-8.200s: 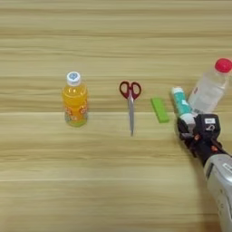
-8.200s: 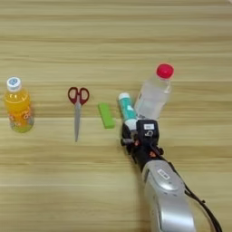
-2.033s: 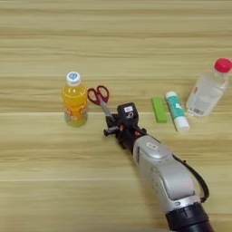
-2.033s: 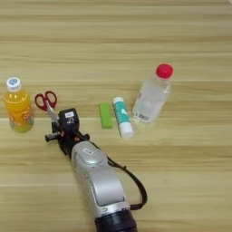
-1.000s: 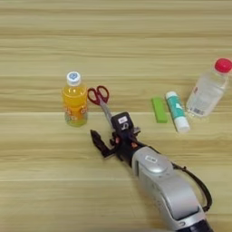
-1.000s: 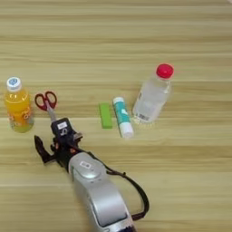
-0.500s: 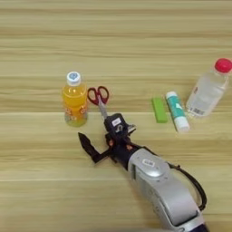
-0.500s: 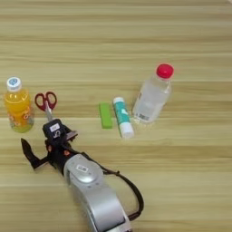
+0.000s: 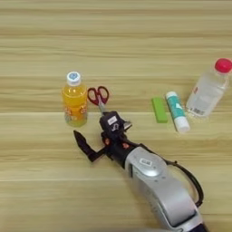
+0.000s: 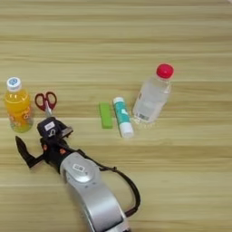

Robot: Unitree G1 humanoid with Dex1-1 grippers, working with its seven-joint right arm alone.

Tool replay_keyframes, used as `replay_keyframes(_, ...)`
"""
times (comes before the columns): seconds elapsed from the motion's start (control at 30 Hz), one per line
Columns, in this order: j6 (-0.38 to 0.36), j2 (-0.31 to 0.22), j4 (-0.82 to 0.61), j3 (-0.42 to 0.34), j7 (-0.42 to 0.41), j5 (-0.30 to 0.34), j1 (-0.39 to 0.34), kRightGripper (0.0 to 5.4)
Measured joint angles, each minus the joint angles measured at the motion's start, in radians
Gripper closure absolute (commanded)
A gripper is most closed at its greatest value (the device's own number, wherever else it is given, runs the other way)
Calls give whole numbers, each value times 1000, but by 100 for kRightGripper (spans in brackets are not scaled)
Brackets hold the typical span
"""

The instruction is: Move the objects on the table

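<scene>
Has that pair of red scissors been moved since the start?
Yes. The scissors now lie close beside the orange-drink bottle, to the left of where they lay earlier, farther from the green block, with the gripper covering the blades.

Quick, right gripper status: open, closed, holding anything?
Right gripper: open, holding nothing, just below the orange-drink bottle and beside the scissors.

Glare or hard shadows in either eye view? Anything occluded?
Left eye view: soft, even light, no glare on the table, no hard shadow beside the orange-drink bottle. Right eye view: likewise even; the gripper covers the blades of the scissors.
</scene>
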Motion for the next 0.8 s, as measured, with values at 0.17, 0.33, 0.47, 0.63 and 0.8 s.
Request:
replay_keyframes(0.17, -29, 22, 49, 20, 0, -5, -34, 3)
replay_keyframes(0.33, -43, 27, 74, 25, 0, -8, -57, 3)
replay_keyframes(0.47, -48, 38, 97, 31, -1, -11, -78, 3)
replay_keyframes(0.63, -49, 38, 120, 31, -2, -15, -94, 3)
replay_keyframes(0.8, -50, 38, 140, 31, -3, -17, -113, 3)
